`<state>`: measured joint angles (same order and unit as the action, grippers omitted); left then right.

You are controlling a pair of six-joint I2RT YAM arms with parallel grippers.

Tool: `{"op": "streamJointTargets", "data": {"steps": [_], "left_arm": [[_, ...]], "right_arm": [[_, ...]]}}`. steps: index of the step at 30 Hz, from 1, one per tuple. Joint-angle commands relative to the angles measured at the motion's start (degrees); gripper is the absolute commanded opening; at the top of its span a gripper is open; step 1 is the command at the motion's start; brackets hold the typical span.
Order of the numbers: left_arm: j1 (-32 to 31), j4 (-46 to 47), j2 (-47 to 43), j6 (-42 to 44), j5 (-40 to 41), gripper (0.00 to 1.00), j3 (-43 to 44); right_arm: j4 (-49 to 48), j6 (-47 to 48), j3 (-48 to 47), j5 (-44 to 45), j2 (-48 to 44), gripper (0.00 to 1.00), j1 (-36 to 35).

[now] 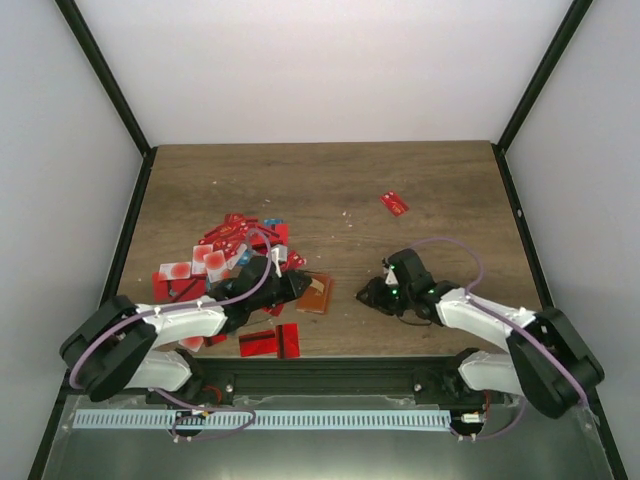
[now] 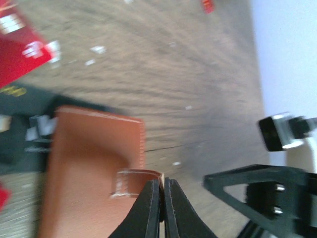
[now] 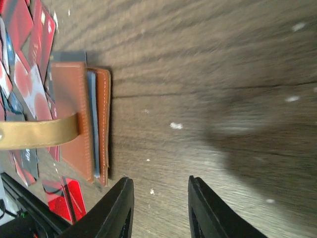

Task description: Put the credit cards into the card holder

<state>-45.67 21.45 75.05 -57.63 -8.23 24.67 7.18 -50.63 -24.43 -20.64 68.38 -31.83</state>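
left hand (image 2: 161, 192) is pinching the card holder (image 2: 89, 168); right hand (image 3: 159, 187), half spread and empty, is hovering just to its right.

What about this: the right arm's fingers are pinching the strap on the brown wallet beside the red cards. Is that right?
No, the left arm's fingers are pinching the strap on the brown wallet beside the red cards. The left wrist view shows them shut on it. The right arm's fingers are open over wood.

Orange-brown card holder (image 3: 69, 94), blue inner edge; credit cards (image 1: 225, 250) mostly red, some white with red blotches; brown wood-grain table (image 1: 330, 180).
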Motion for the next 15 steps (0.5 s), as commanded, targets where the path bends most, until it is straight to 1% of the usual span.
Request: {"op": "streamJointTargets", "data": {"steps": [1, 4, 7, 12, 15], "left_arm": [[2.83, 4.15, 3.44, 0.9, -3.29, 0.04, -4.57], [4.28, 7.44, 3.65, -0.16, -4.12, 0.04, -7.95], [5.02, 6.04, 1.35, 0.28, -3.9, 0.04, -8.92], [4.85, -3.16, -0.94, 5.42, -5.36, 0.04, -2.52], [5.02, -9.36, -1.61, 8.15, -3.0, 0.04, 1.11]], "right_arm": [[-3.96, 0.74, -4.8, -1.15, 4.74, 0.32, -4.67], [-4.54, 0.72, -7.65, -0.73, 8.67, 0.3, -7.23], [-5.09, 0.5, -9.78, -0.4, 11.84, 0.3, -8.13], [-4.8, 0.6, -11.92, 3.35, 12.23, 0.29, -8.16], [-5.58, 0.91, -12.99, 2.38, 13.47, 0.26, -8.16]]}}
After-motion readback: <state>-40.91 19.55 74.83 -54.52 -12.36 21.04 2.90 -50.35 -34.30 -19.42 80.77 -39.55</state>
